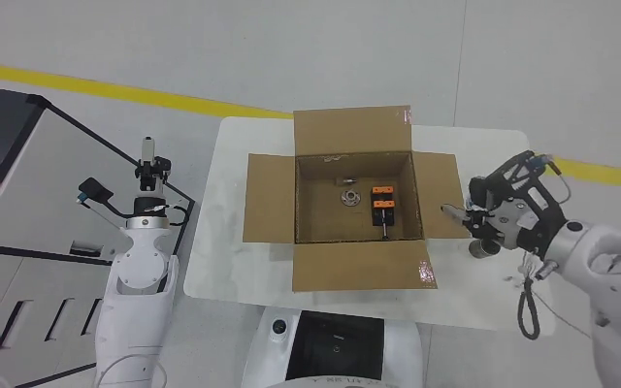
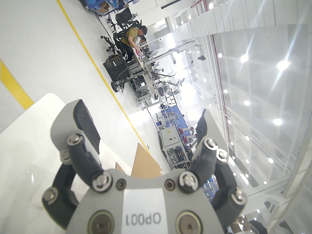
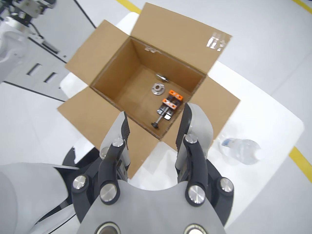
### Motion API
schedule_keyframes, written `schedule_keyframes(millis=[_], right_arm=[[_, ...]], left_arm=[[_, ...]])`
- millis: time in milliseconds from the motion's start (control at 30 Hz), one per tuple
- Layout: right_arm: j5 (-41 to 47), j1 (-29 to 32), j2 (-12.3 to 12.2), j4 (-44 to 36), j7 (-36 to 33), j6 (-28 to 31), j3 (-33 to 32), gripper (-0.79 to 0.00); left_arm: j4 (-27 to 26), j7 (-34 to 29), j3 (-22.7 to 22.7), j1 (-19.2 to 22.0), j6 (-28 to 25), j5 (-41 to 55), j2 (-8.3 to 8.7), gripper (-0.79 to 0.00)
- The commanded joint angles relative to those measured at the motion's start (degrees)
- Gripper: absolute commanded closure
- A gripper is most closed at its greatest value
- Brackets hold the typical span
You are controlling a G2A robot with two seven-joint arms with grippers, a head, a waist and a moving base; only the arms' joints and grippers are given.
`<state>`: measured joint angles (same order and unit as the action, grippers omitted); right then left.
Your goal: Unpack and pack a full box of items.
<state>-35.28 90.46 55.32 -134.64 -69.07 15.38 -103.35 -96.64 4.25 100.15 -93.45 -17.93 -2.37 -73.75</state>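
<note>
So, main risk: R gripper (image 3: 156, 114) hangs above the worktop (image 1: 233, 252) just beside the box (image 1: 270, 199), by its right flap, fingers (image 3: 195, 122) half open w/ nothing in them. Going in for the vise (image 3: 168, 107), a finger could snag that flap or the wall. The box is cardboard w/ three small things in it, so prob. it would skid or tip rather than resist. Vise lies close to the wall on the gripper's side, so there's little room to come down beside it. Flange (image 3: 158, 89) lies flat on the box floor: low profile, fingers may slip off. Bottle (image 3: 241, 151) stands upright on the worktop near the R gripper, outside the box. It's round, so a knock from the arm could tip it and send it rolling, poss. off the edge. L gripper (image 2: 141, 110) points up, well apart from the box & off to the left, fingers (image 2: 85, 122) wide & empty, so no help steadying anything.

Contents: box open, all 4 flaps folded out. Inside, on the floor: vise (orange/black), flange next to it, small metal bit (image 3: 162, 76) toward the far wall.
</note>
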Motion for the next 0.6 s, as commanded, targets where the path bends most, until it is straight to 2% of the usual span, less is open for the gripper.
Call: schedule_keyframes(millis=[0, 200, 233, 267, 333, 367, 467, 567], right_arm=[[-0.9, 0.1, 0.0, 0.0, 0.0, 0.1, -0.1, -0.708], [-0.9, 0.1, 0.0, 0.0, 0.0, 0.1, -0.1, -0.708], [0.5, 0.4, 0.1, 1.0, 1.6, -1.0, -0.6, -0.785], [2.6, 1.0, 0.2, 1.9, 3.7, -1.5, -2.1, -0.757], [6.0, 2.1, 0.2, 2.9, 5.2, 1.3, -3.2, -0.742], [7.4, 2.1, 0.2, 2.8, 6.2, 2.7, -2.2, -0.754], [8.9, -0.2, 0.2, 4.7, 8.6, 6.6, 4.2, -0.686], [7.9, -6.1, 0.5, 8.8, 9.7, 9.2, 15.5, -0.653]], left_arm=[[0.0, 0.0, 0.0, 0.0, 0.0, 0.0, 0.0, -0.785], [0.0, 0.0, 0.0, 0.0, 0.0, 0.0, 0.0, -0.785], [0.0, 0.0, 0.0, 0.0, 0.0, 0.0, 0.0, -0.785], [0.0, 0.0, 0.0, 0.0, 0.0, 0.0, 0.0, -0.785], [0.0, 0.0, 0.0, 0.0, 0.0, 0.0, 0.0, -0.785], [0.0, 0.0, 0.0, 0.0, 0.0, 0.0, 0.0, -0.785], [0.0, 0.0, 0.0, 0.0, 0.0, 0.0, 0.0, -0.785], [0.0, 0.0, 0.0, 0.0, 0.0, 0.0, 0.0, -0.785]])
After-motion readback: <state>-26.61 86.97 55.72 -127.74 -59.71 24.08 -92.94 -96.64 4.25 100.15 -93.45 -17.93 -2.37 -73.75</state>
